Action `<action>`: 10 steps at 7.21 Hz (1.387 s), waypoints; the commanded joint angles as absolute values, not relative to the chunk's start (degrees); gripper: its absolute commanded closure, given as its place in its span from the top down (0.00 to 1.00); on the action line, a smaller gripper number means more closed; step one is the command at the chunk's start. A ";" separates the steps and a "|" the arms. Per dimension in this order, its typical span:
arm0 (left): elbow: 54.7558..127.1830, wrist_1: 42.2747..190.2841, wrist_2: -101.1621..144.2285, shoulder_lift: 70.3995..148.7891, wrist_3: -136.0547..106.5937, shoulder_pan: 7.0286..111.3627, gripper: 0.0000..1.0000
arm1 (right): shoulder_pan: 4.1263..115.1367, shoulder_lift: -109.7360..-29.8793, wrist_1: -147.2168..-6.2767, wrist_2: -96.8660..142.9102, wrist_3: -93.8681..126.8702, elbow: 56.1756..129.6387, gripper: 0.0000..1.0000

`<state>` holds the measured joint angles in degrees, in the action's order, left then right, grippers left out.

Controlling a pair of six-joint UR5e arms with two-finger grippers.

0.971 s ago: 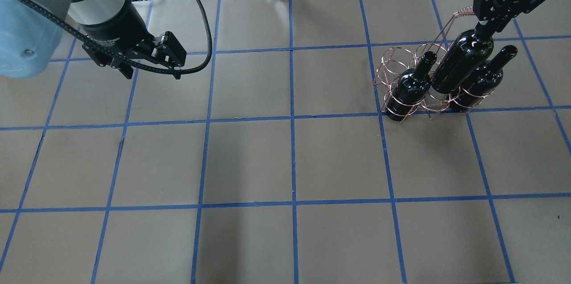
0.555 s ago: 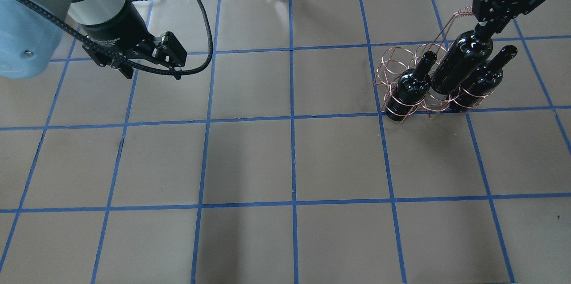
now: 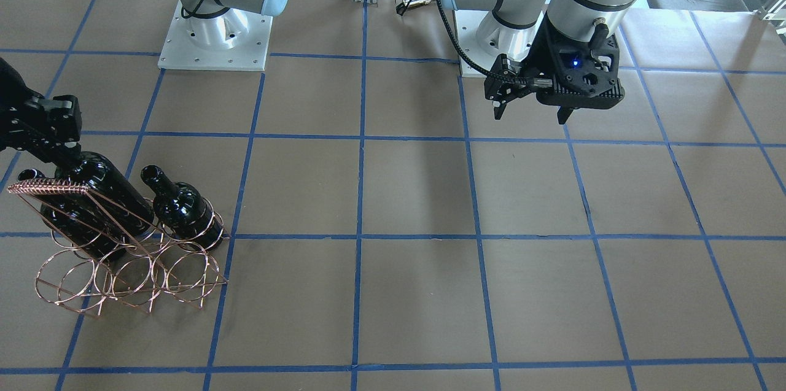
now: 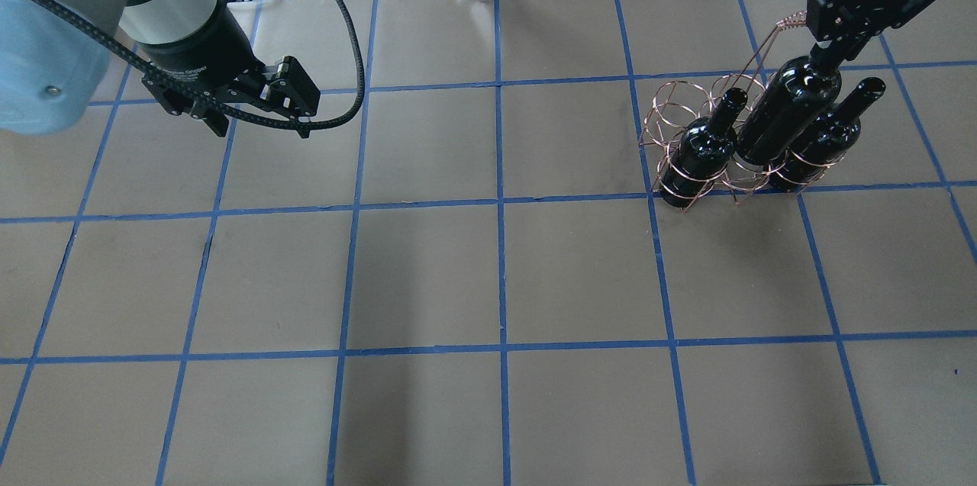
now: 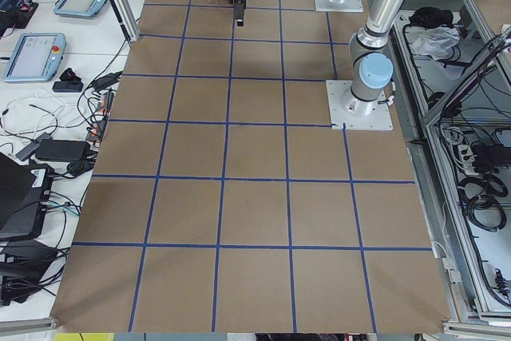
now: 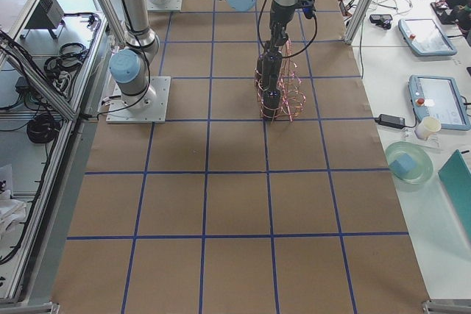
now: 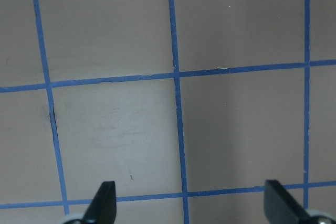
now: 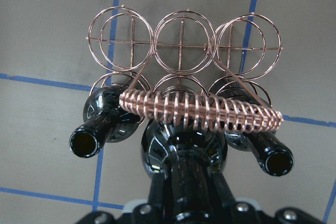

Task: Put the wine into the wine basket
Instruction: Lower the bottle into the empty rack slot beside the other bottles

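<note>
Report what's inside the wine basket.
Two bottles fill the wine basket's end rings; the right gripper holds the wine in the ring between. Three rings are empty. The wine's base is hidden.

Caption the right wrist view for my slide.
Right claw holds a wine bottle in the wine basket's middle ring, between two others.

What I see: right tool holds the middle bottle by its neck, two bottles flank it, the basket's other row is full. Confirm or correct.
Wrong: the wine basket's other row is empty, per the right wrist view. Right tool holds the middle bottle.
</note>
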<state>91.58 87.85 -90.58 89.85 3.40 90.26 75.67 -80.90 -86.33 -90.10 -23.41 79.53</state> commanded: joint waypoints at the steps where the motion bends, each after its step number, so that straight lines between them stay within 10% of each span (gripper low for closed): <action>1: 91.50 87.80 -91.14 90.00 3.78 90.18 1.00 | 75.67 -80.86 -87.80 -90.09 -23.47 81.12 0.00; 10: 91.49 86.93 -90.70 90.62 3.34 90.09 1.00 | 75.85 -77.08 -93.78 -90.09 -22.59 85.78 0.00</action>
<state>91.50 87.13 -90.52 90.56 3.39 90.09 75.82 -77.49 -93.36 -90.13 -22.75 85.40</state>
